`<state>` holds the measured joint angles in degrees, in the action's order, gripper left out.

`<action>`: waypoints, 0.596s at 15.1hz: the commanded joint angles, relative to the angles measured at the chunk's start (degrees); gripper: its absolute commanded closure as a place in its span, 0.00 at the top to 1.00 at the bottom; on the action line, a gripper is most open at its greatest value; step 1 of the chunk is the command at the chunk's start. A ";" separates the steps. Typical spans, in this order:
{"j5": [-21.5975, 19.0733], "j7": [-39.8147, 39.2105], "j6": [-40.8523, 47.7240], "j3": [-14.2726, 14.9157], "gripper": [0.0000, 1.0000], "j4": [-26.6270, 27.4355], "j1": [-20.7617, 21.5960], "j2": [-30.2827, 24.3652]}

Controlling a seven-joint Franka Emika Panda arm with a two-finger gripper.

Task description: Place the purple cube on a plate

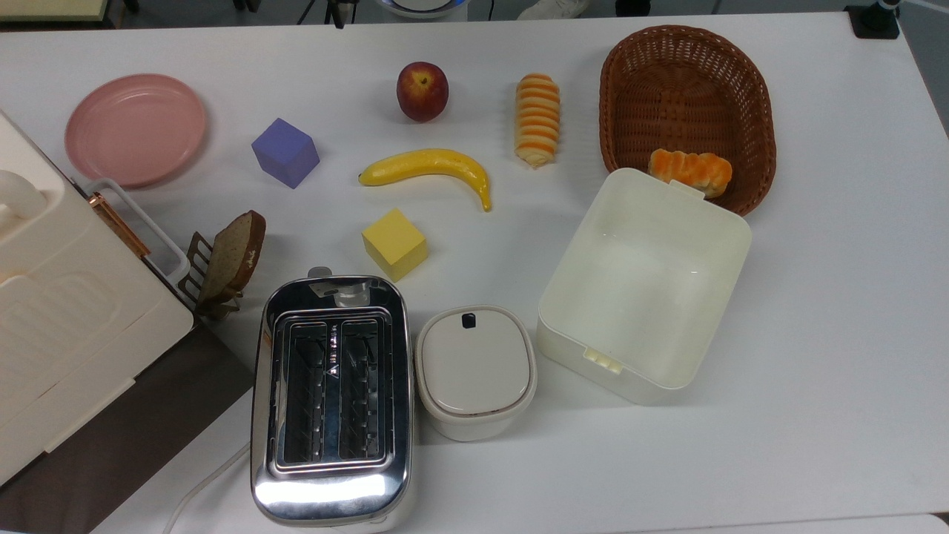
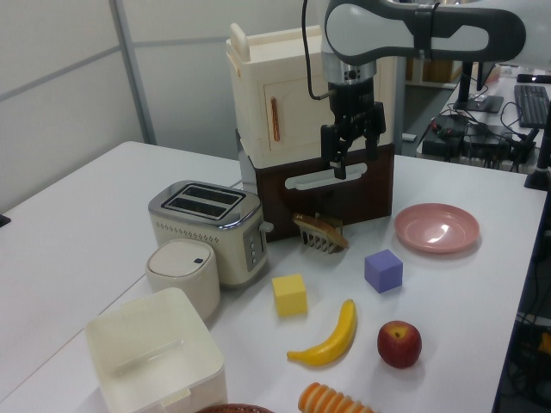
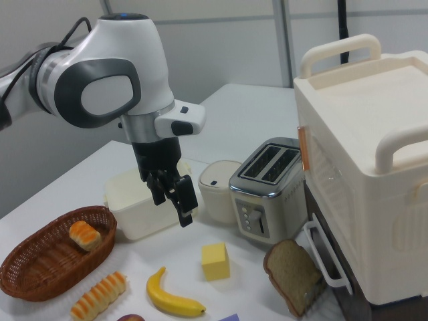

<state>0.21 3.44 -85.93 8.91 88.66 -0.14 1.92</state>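
A plain lavender purple cube [image 1: 285, 152] with crisp edges sits on the white table [image 1: 815, 297], near the pink plate [image 1: 135, 129] but apart from it, on the top view's left. The gripper [image 2: 352, 155] hangs high above the table, fingers spread wide with nothing between them, touching nothing, before the cream cabinet [image 2: 275, 103].

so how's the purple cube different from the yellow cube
Colour: the purple cube is lavender, the yellow cube pale yellow. Place: in the top view the purple cube sits just right of the pink plate, while the yellow cube lies lower, between the banana and the toaster. Shared: both are plain matte blocks of similar size, resting flat on the white table, touching nothing else.
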 commanded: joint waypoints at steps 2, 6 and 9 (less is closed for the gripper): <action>0.32 -1.59 1.30 0.14 1.00 0.72 0.67 -0.77; 0.32 -4.05 0.86 -0.03 1.00 2.39 1.19 -0.51; 0.32 -9.14 -0.63 -0.03 1.00 4.15 2.86 1.33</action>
<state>0.20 -1.07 -85.90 8.75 90.48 0.80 2.37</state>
